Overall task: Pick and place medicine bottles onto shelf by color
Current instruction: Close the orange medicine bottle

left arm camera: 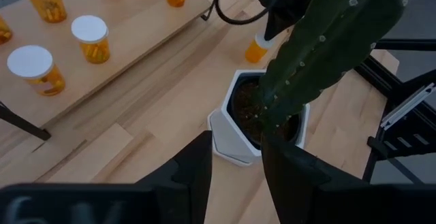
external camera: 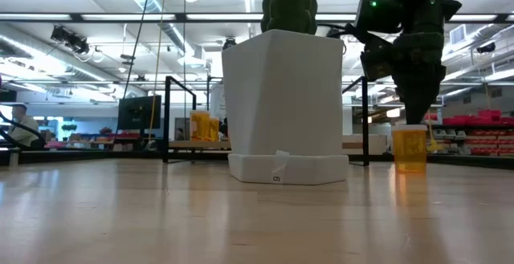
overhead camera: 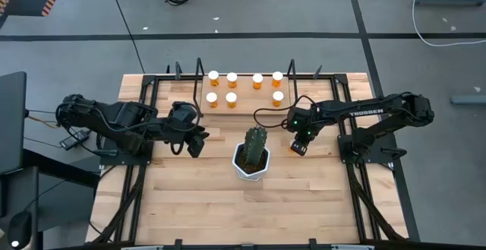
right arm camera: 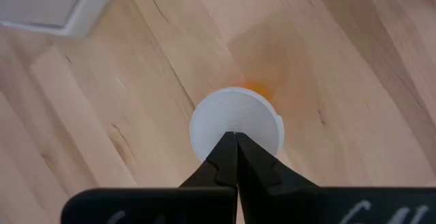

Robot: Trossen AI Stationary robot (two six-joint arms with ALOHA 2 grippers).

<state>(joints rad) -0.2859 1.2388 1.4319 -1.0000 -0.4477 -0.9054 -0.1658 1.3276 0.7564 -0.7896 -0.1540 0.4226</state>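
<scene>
One orange medicine bottle (external camera: 410,148) with a white cap (right arm camera: 235,125) stands upright on its base on the table, right of the cactus pot. My right gripper (right arm camera: 236,139) is shut, pointing down, with its tips over the middle of the cap. Several more bottles (overhead camera: 231,96) stand on the top board of the wooden shelf (overhead camera: 243,112) at the far side, and they also show in the left wrist view (left arm camera: 90,37). My left gripper (left arm camera: 238,176) is open and empty above the table, left of the cactus. My right gripper has its shut fingertips (right arm camera: 231,149) at the top of the bottle's cap (right arm camera: 204,129), coming from above. The bottle stands upright on the table. I cannot tell whether the tips touch the cap or hang just over it.
A tall green cactus (overhead camera: 256,145) in a white pot (external camera: 281,95) stands mid-table between the two grippers. Black frame rails (overhead camera: 144,90) run along the table's left and right sides. Bare wood lies toward the near edge.
</scene>
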